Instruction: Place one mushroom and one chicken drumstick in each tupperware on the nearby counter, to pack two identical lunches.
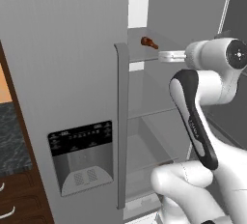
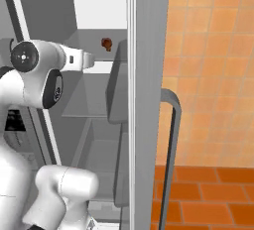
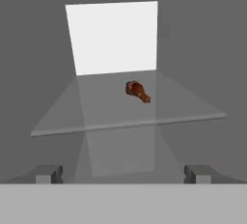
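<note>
1. The gripper (image 3: 123, 174) has its two fingertips (image 3: 48, 174) spread wide apart with nothing between them, pointing into an open fridge (image 1: 72, 73).
2. Ahead of the fingertips, well apart from them, a reddish-brown drumstick (image 3: 137, 91) lies alone on a clear glass shelf (image 3: 125, 121), back from its front edge.
3. The arm (image 1: 195, 117) reaches in at that shelf's height, beside the closed fridge door with its dispenser panel (image 1: 82, 155).
4. A strip of dark marbled counter (image 1: 12, 136) shows at the far left, above wooden drawers (image 1: 19, 199).

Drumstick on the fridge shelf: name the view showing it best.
Hand view: the drumstick lies unobstructed on the glass shelf, ahead of the open tool. Both base views show it smaller, farther off.
</note>
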